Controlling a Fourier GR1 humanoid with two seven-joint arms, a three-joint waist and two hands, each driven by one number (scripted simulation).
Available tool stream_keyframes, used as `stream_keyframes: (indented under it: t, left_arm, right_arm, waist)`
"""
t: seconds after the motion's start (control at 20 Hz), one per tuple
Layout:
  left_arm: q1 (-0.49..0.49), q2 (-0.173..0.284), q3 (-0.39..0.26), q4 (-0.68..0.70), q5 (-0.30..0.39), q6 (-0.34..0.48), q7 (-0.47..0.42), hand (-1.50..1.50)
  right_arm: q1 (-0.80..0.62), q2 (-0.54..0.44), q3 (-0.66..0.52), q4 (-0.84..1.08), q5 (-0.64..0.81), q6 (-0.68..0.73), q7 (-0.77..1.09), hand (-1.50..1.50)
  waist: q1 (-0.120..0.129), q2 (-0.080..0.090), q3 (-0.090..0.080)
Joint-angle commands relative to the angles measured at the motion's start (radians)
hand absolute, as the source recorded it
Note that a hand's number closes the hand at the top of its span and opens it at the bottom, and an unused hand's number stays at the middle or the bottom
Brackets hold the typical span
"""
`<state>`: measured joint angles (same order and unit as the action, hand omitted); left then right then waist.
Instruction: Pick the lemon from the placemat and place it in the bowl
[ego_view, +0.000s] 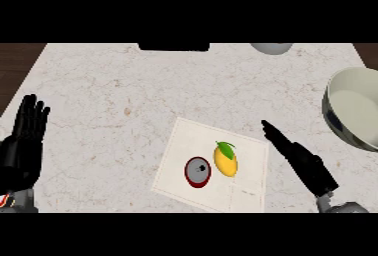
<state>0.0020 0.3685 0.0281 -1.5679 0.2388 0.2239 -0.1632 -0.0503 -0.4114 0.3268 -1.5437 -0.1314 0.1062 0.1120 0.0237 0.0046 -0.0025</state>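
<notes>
Right hand (304, 162): its fingers (275, 132) were straight and held together, clamped on nothing, pointing up and to the left over the desk just beside the placemat's right edge.
Left hand (22, 142): rested open at the view's left edge, fingers up and slightly apart, holding nothing, well apart from the placemat.
Lemon (226, 159): lay on the placemat, right of its middle, yellow with a green leaf at its upper end; the right hand was near it but not touching it.
Placemat (184, 145): a pale square set slightly askew on the desk, between the two hands.
Round object (198, 171): dark red with a grey centre, lying on the placemat just left of the lemon; whether the two touched could not be told.
Bowl (353, 107): large and pale inside, at the right edge, partly cut off, well apart from the lemon.
Desk (111, 90): light speckled stone top.
Far edge: a black object (174, 47) and a grey rounded object (271, 48), both partly out of view.
</notes>
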Motion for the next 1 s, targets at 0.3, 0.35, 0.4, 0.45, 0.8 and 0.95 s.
stream_keyframes:
  t: [0.3,0.35,0.4,0.45,0.8,0.95]
  left_arm:
    - [-0.035,-0.002,-0.225,-0.030,-0.028,-0.180,0.091,0.00]
    - [-0.051,-0.015,-0.282,-0.020,-0.041,-0.212,0.107,0.00]
    - [-0.083,-0.020,-0.304,-0.075,-0.027,-0.222,0.172,0.00]
    - [-0.097,-0.056,-0.339,-0.032,-0.072,-0.205,0.139,0.00]
    - [-0.144,-0.096,-0.345,-0.016,-0.077,-0.215,0.183,0.00]
    - [-0.152,-0.071,-0.306,-0.008,-0.055,-0.234,0.195,0.00]
  right_arm:
    - [-0.127,-0.140,-0.063,-0.076,0.379,-0.229,-0.051,1.50]
    - [-0.105,0.015,-0.053,-0.065,0.379,-0.370,-0.031,1.50]
    - [-0.070,0.188,0.013,-0.060,0.357,-0.457,-0.019,1.50]
    - [-0.052,0.226,-0.014,-0.027,0.286,-0.439,-0.079,-1.50]
    - [-0.227,0.180,0.114,0.127,0.578,-0.427,-0.002,-1.50]
    - [-0.283,0.104,0.152,0.039,0.649,-0.306,0.207,-1.50]
  waist:
    - [-0.097,-0.019,-0.023]
    - [-0.074,-0.005,-0.002]
    - [-0.043,-0.006,0.003]
    - [-0.040,-0.002,0.003]
    - [-0.015,-0.003,0.001]
    - [-0.023,-0.008,0.000]
